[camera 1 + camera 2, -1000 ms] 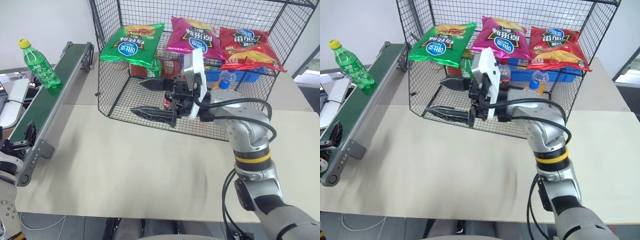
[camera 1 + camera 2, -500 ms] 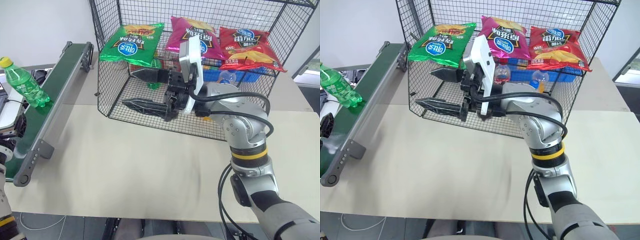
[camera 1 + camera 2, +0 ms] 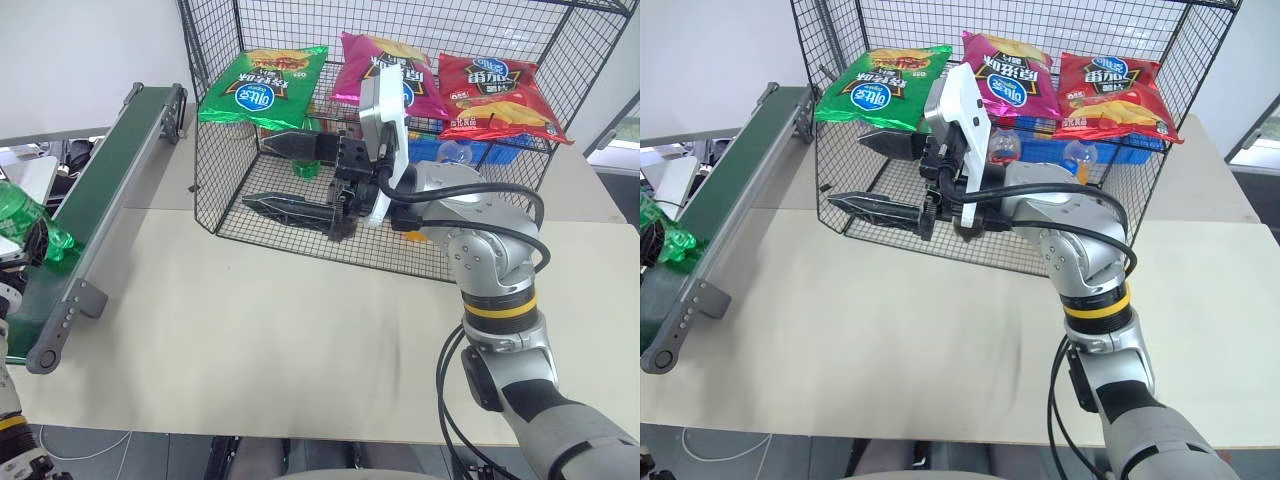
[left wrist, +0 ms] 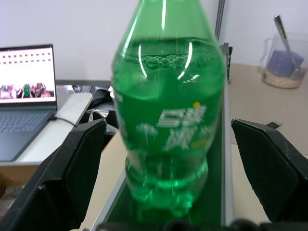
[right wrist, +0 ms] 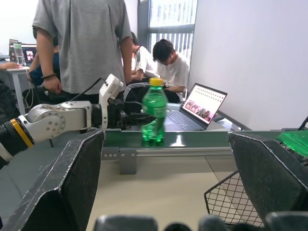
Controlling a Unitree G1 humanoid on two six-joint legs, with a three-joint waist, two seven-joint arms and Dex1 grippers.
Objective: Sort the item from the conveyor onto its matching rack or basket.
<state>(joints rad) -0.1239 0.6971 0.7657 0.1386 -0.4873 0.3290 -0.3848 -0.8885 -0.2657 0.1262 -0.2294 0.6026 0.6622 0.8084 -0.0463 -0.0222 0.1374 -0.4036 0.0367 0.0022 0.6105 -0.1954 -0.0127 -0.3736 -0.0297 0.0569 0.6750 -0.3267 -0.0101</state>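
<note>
Green plastic is standing at the far left: the bottle [image 4: 168, 125] is sitting upright on the belt [image 3: 90, 195] near its close end, and the left gripper [image 4: 173, 159] is waiting with its jaws spread wide on either side of it, not yet touching as far as the wrist view shows. Further right, the right gripper [image 3: 290, 175] is hanging in front of the black wire cage [image 3: 560, 90], pointing toward the belt with its jaws also spread and pinching nothing. Inside the cage, snack bags [image 3: 265, 85] are lying in a row on the upper shelf. The sorting is looking barely begun: the bottle is not yet gripped, and lifting it, carrying it across the table and setting it in the cage are all remaining.
</note>
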